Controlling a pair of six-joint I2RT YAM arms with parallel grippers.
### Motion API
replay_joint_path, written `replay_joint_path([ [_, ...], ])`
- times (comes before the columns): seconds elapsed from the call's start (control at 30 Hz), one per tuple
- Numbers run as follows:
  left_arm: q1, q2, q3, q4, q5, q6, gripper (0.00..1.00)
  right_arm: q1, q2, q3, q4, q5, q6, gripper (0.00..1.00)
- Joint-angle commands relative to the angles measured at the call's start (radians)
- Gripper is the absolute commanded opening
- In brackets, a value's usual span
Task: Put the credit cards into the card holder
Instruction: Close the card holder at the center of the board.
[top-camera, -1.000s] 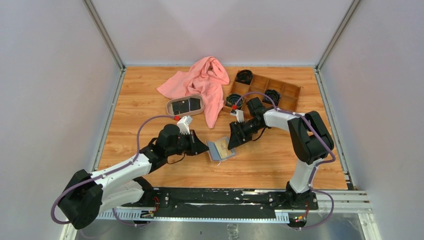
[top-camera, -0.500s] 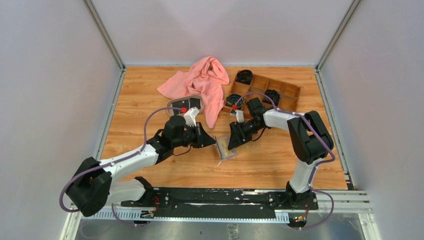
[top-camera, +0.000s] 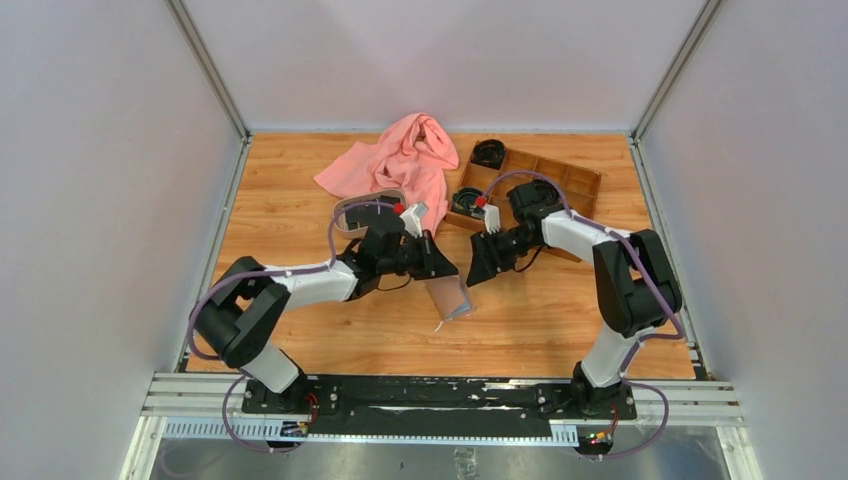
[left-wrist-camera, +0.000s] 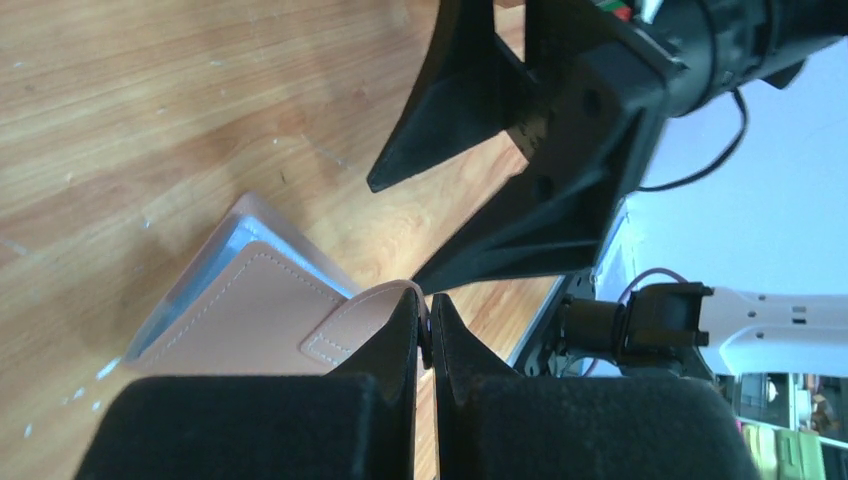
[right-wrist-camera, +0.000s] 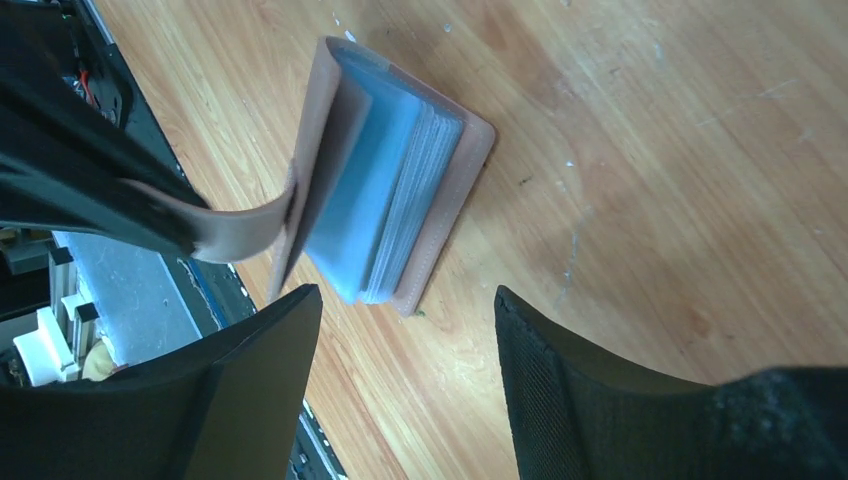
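The tan-pink card holder (top-camera: 452, 298) lies on the table at the centre, its cover lifted so the grey-blue pockets (right-wrist-camera: 385, 200) fan out. My left gripper (top-camera: 446, 270) is shut on the holder's strap tab (left-wrist-camera: 365, 318), pinching it between both fingertips and holding the cover (right-wrist-camera: 310, 150) up. Just right of the holder my right gripper (top-camera: 477, 272) hovers open, its jaws (right-wrist-camera: 405, 300) wide apart above bare wood with nothing between them. My left wrist hides the credit cards.
An oval beige-rimmed tray (top-camera: 345, 212) sits behind my left wrist, mostly covered by it. A pink cloth (top-camera: 400, 165) is bunched at the back. A brown wooden compartment box (top-camera: 570, 185) with black items stands at the back right.
My left arm has swung right and forward, pulling the strap up so the flat-open holder now stands half folded. The right gripper has drawn back slightly to the right.
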Motion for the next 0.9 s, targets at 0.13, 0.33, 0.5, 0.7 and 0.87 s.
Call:
replay_joint_path([
  [0.13, -0.034, 0.226, 0.091, 0.099, -0.042, -0.059, 0.00, -0.075, -0.042, 0.025, -0.123, -0.143, -0.167, 0.68],
  [0.33, -0.034, 0.299, 0.116, 0.109, -0.058, -0.070, 0.00, -0.076, -0.024, 0.012, -0.127, -0.253, -0.182, 0.69],
  [0.5, -0.034, 0.308, 0.114, 0.109, -0.075, -0.070, 0.00, -0.067, 0.049, -0.001, -0.080, -0.240, -0.098, 0.67],
  [0.7, -0.034, 0.301, 0.105, 0.116, -0.087, -0.074, 0.00, -0.017, 0.099, -0.017, -0.019, -0.191, -0.034, 0.61],
  [0.87, -0.034, 0.294, 0.106, 0.117, -0.081, -0.076, 0.01, 0.026, 0.120, -0.008, -0.002, -0.102, -0.002, 0.59],
])
